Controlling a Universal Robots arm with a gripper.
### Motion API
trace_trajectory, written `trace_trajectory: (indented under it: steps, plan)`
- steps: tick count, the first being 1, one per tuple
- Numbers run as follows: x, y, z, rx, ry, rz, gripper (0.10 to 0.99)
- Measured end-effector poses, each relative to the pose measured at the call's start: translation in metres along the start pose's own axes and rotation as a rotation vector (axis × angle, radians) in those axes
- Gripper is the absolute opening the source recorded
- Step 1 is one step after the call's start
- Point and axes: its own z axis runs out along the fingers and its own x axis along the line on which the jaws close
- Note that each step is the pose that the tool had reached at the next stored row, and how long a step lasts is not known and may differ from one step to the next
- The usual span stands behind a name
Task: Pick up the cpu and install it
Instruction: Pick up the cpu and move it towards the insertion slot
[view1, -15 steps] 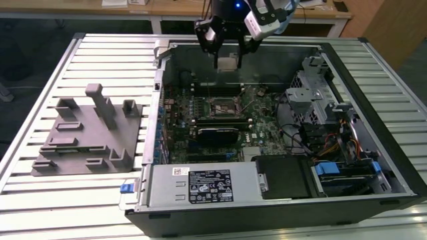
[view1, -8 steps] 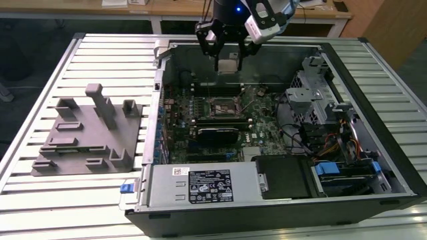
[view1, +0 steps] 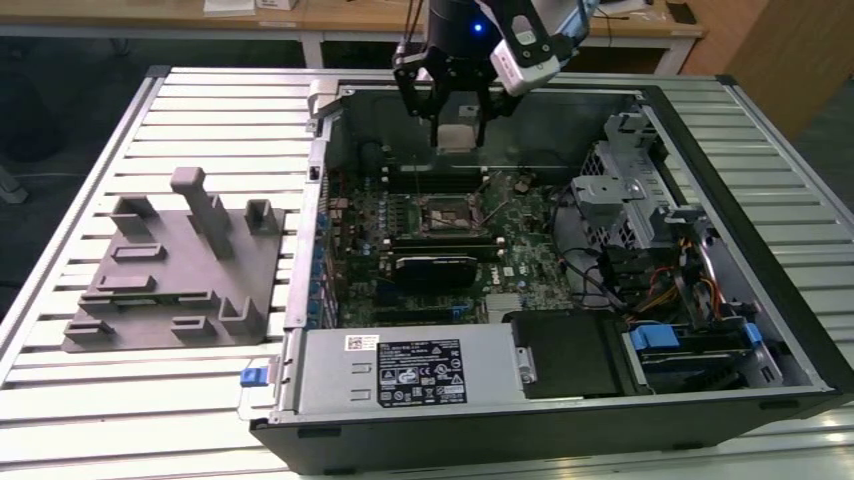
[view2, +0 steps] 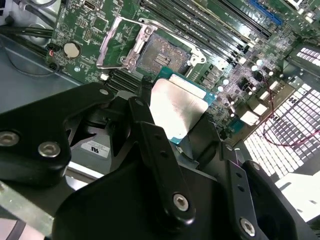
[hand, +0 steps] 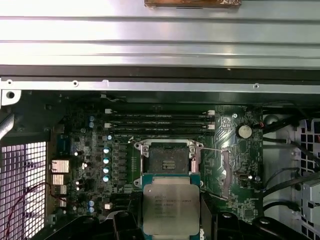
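Gripper: I see the gripper (view1: 457, 128) hanging over the open computer case (view1: 801, 330), higher than the socket (view1: 443, 213) and, in the exterior view, beyond it toward the case's far wall.

Jaws: drawn in only as far as the chip's width, one black finger (view2: 150, 135) against each of two opposite edges of the cpu (view2: 177, 107). I read that as a firm hold.

Cpu: in the air between the fingers, silvery top face showing, well apart from the socket and not seated in it. In the first wrist view the cpu (hand: 170, 207) overlaps one edge of the socket (hand: 168, 161) frame. In the exterior view the cpu (view1: 457, 140) shows as a pale square under the gripper.

Socket: on the green motherboard, metal frame around a dark contact field that lies exposed. In the second wrist view the socket (view2: 159, 52) lies just past the chip's far edge.

Memory slots: the long dark memory slots (hand: 160, 122) run just beside the socket, on the side away from the cpu.

Coin cell: the round coin cell (hand: 244, 131) sits near the socket, off to one side on the same board.

Fixture: the grey block fixture (view1: 174, 265) with upright posts stands outside the case, well apart from the socket, toward the exterior view's left.

Table: the slatted metal table (view1: 80, 400) carries both case and fixture.
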Motion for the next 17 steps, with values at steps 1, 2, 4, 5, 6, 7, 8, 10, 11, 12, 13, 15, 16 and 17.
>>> trace_trajectory:
  steps: [1,2,4,5,6,7,8,10,11,12,13,15,16,17]
  plan:
    - [-0.0002,0.0,0.001,0.0,0.0,0.0,0.541]
    - [-0.0004,-0.0001,0.0019,0.0,-0.0001,0.0,0.541]
    - [-0.0007,-0.0002,0.0039,0.0,0.0,0.0,0.541]
    - [-0.0008,-0.0002,0.0049,0.0,0.0,0.0,0.541]
    - [-0.001,-0.0002,0.0059,0.0,0.0,0.0,0.541]
    - [-0.0011,-0.0003,0.0067,0.0,0.0,0.0,0.541]
    - [-0.0013,-0.0003,0.0076,0.0,0.0,0.0,0.541]
    - [-0.0016,-0.0004,0.0094,0.0,0.0,0.0,0.541]
    - [-0.0018,-0.0004,0.0102,0.0,0.0,0.0,0.541]
    - [-0.0019,-0.0005,0.0111,0.0,0.0,0.0,0.541]
    - [-0.002,-0.0005,0.0119,0.0,0.0,0.0,0.541]
    - [-0.0024,-0.0006,0.0136,0.0,0.0,0.0,0.541]
    - [-0.0025,-0.0006,0.0145,0.0,0.0,0.0,0.541]
    - [-0.0027,-0.0007,0.0154,0.0,-0.0001,0.0,0.541]
